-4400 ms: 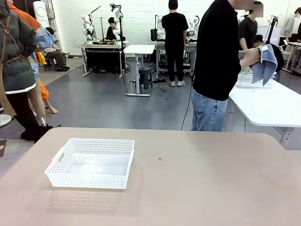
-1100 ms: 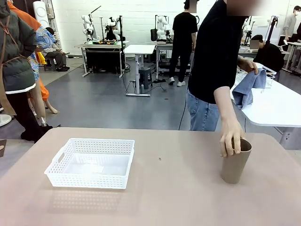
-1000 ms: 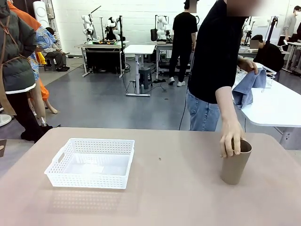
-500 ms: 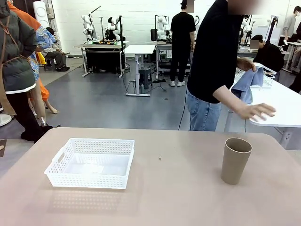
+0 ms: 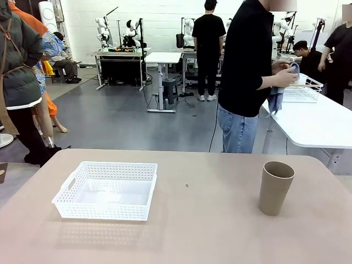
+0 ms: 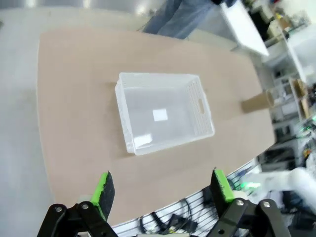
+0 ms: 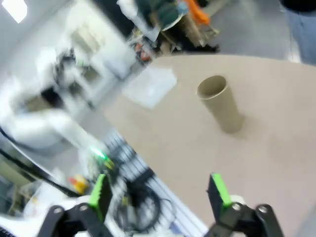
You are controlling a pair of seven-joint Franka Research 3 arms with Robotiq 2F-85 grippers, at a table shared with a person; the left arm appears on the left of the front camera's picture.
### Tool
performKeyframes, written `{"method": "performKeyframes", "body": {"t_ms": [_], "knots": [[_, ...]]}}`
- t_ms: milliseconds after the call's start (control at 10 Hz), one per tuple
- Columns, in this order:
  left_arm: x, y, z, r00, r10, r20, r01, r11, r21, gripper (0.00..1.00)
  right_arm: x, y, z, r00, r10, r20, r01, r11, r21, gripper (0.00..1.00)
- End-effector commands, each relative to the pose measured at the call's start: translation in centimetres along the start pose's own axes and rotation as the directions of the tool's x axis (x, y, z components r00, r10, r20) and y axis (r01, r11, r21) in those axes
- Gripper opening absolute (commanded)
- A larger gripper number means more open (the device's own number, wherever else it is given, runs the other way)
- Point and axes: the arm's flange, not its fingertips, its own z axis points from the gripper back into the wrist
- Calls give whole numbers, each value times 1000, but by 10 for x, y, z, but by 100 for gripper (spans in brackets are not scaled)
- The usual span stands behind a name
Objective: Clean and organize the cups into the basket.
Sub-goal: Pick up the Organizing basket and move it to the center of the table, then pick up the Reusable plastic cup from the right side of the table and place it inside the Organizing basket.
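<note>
Right pincer, jaws apart, should close gently on the upright tan cup at mid-height, then carry it left to the basket.

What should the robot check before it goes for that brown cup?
1. Cup upright, standing alone on the table: ok.
2. Person's hands away from the cup, busy with a cloth: ok.
3. Right gripper open and empty: ok.
4. Left gripper open and empty: ok.
5. Basket has room for the cup: ok.
6. Cup clean inside: cannot tell.
</note>
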Motion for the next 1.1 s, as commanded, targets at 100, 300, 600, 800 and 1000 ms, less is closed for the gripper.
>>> {"method": "performKeyframes", "body": {"t_ms": [100, 300, 600, 800, 1000], "knots": [[6, -50, -58, 969, -50, -240, 99, 975, 198, 100, -7, -41, -39, 867, 452, -208, -438, 892, 111, 100], [8, -83, -102, 954, 37, -297, 47, 962, 269, 100, -11, -62, -65, 858, 445, -255, -426, 895, 129, 100], [13, -89, -149, 963, 105, -249, -8, 932, 363, 100, -9, -56, -67, 855, 444, -268, -419, 896, 147, 100], [3, -73, -184, 970, 95, -222, 23, 878, 478, 100, -9, -56, -67, 855, 444, -268, -419, 896, 147, 100], [-4, -50, -217, 968, 106, -227, 34, 841, 539, 100, -9, -56, -67, 855, 444, -268, -419, 896, 147, 100]]}}
